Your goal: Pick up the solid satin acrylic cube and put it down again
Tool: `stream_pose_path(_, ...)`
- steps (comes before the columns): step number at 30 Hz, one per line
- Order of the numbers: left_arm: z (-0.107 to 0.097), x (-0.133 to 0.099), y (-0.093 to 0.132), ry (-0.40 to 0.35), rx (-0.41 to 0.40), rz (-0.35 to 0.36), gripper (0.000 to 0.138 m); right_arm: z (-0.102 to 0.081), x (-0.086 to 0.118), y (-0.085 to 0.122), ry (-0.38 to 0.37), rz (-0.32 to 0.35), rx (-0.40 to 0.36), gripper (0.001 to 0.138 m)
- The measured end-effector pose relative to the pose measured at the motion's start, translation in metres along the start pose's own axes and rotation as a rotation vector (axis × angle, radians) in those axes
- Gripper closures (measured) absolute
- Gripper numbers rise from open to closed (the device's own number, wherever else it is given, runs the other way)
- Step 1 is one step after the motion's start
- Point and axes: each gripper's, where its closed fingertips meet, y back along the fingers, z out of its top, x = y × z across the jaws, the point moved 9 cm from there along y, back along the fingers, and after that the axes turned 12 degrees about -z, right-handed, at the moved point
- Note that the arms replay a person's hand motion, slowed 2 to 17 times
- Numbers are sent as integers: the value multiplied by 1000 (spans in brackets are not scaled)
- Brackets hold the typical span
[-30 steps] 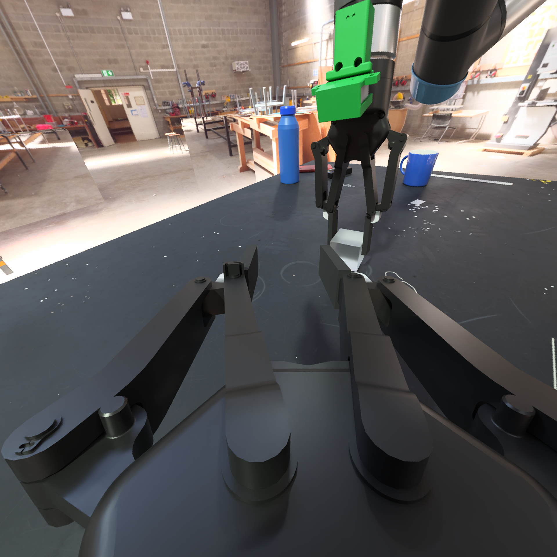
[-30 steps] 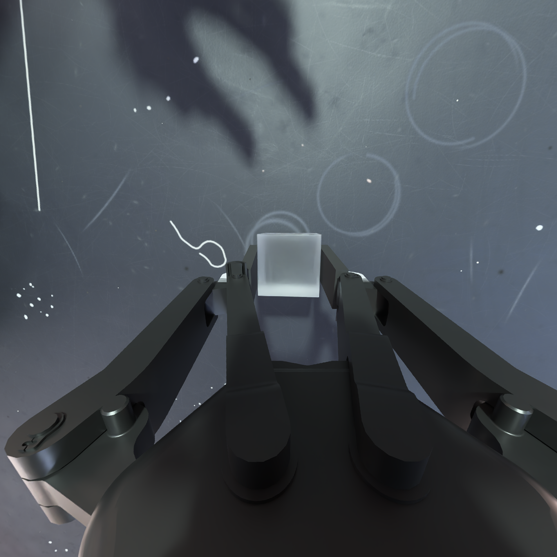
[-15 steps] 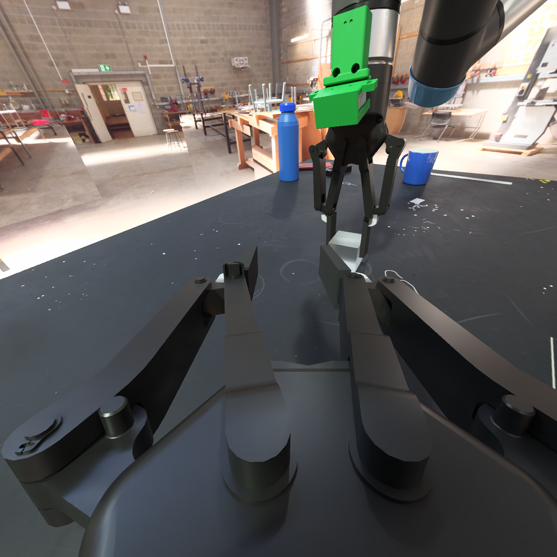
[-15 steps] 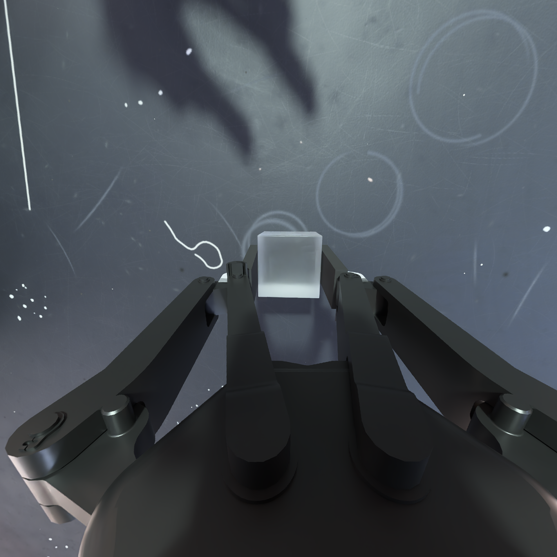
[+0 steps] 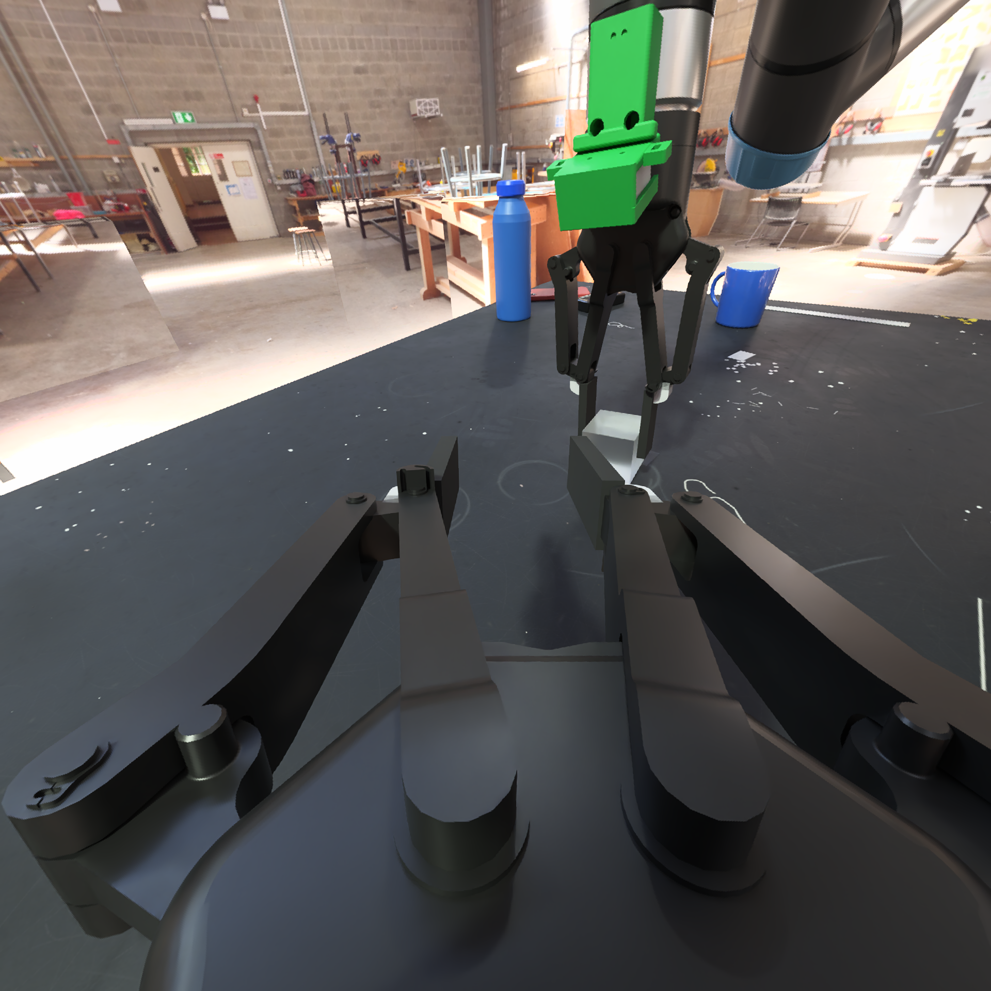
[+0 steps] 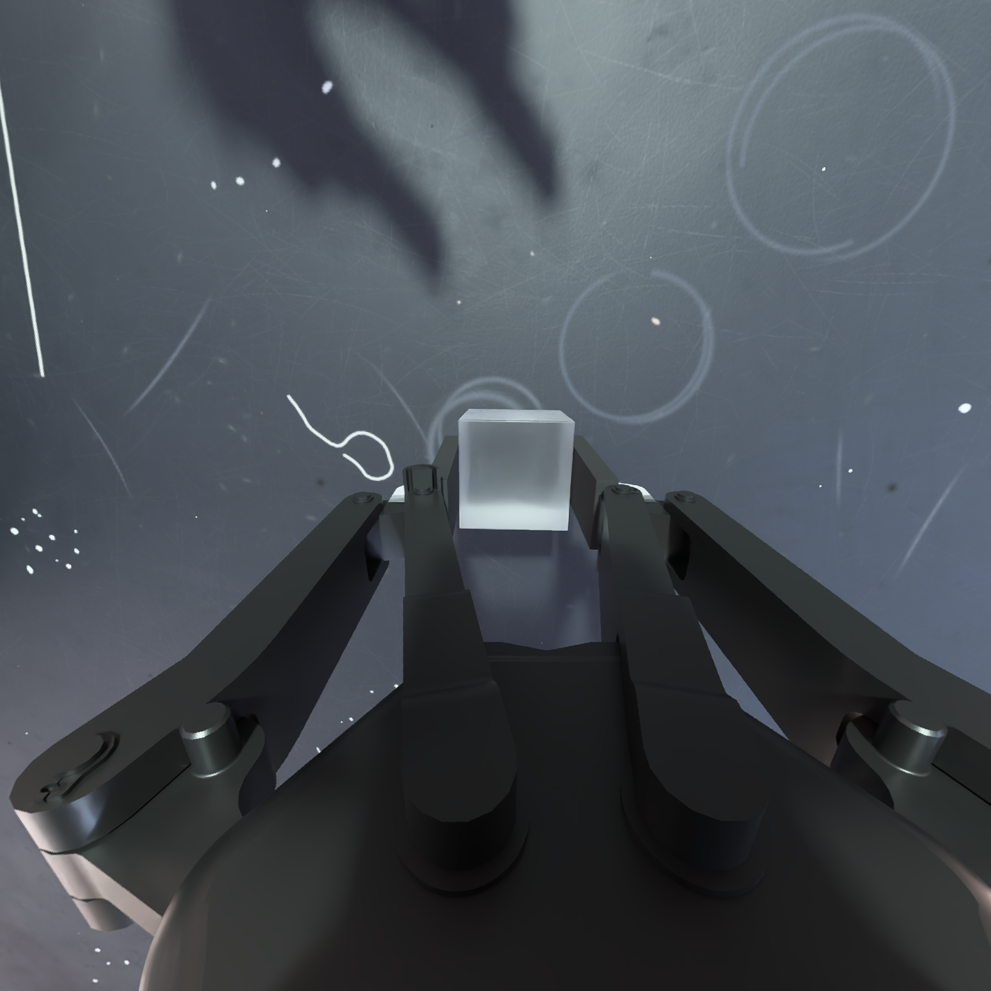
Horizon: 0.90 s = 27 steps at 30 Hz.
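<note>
The frosted, translucent white acrylic cube (image 6: 515, 472) sits between the fingers of my right gripper (image 6: 516, 482), which is shut on it and points straight down at the dark table (image 6: 751, 536). In the left wrist view the cube (image 5: 611, 431) shows between the right gripper's fingers (image 5: 646, 423), just over the table. Its underside is hidden behind my left gripper's right finger. My left gripper (image 5: 515, 477) is open and empty. It hangs low over the table, just short of the cube.
A blue bottle (image 5: 512, 252) and a blue mug (image 5: 742, 295) stand at the far end of the table. A small red and dark object (image 5: 547, 292) lies between them. The table's edge (image 5: 214, 418) runs along the left. The right arm (image 5: 804, 80) rises above the cube.
The right gripper stays shut on the cube. In its view the table marks have drifted left, so it has shifted a little with the cube. The left wrist view has turned slightly.
</note>
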Motion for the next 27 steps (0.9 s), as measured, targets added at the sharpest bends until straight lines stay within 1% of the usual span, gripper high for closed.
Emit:
stream_pose_path(3, 0, 0, 0, -1, -1, 0, 83, 1, -1, 0, -3, -7, 1, 80)
stream_pose_path(10, 0, 0, 1, 0, -4, -2, 83, 4, -2, 4, -12, -17, -20, 69)
stream_pose_path(14, 0, 0, 0, 1, -3, -5, 83, 4, -4, 10, -19, -35, -25, 63)
stream_pose_path(18, -1, 0, -1, 4, 2, -9, 83, 3, -4, 21, -25, -61, -42, 56)
stream_pose_path(22, -2, 0, -2, 7, 9, -21, 83, 0, -4, 37, -44, -89, -94, 52)
stream_pose_path(27, -4, -1, -6, 7, 26, -39, 82, -9, 2, 60, -86, -132, -210, 51)
